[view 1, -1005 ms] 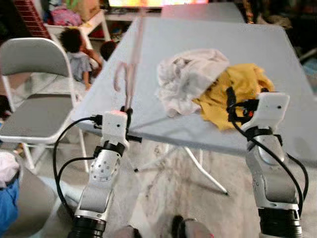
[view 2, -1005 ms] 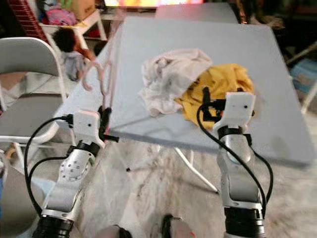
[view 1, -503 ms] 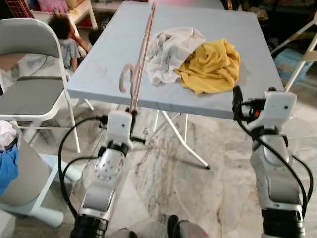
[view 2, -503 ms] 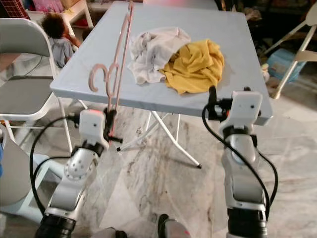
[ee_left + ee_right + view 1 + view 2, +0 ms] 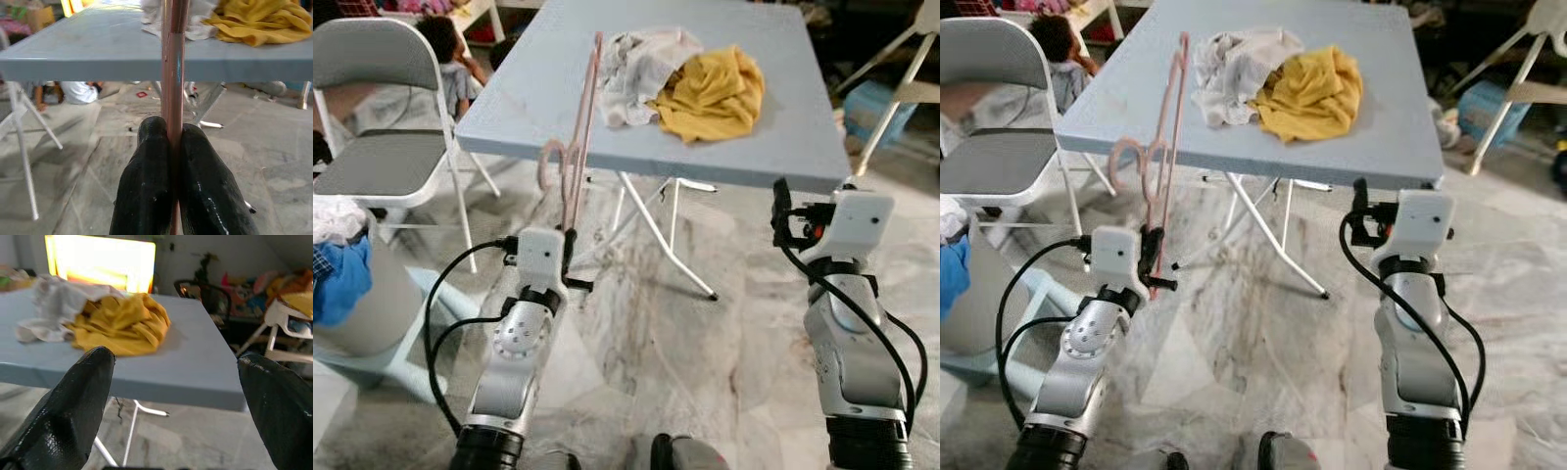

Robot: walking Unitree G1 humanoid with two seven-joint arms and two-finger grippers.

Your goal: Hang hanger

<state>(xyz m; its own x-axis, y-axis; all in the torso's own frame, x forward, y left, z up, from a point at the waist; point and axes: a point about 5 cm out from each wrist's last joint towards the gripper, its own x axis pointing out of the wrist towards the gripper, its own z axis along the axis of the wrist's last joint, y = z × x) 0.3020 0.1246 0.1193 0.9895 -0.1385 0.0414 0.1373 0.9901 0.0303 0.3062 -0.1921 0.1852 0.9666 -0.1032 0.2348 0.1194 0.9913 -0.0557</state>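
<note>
Grey table (image 5: 783, 147) carries white cloth (image 5: 641, 54) and yellow cloth (image 5: 715, 88). Pink hanger (image 5: 576, 147) stands upright, pinched by the left hand (image 5: 171, 161), probably for carrying. Right hand (image 5: 176, 406) gapes, holding nothing.

1. Ahead, the folding table (image 5: 783, 147) blocks the way; white cloth (image 5: 636, 59) and yellow cloth (image 5: 715, 88) heaped on it
2. Folding chair (image 5: 386, 162) stands left
3. Marble floor (image 5: 675, 352) between the arms lies open
</note>
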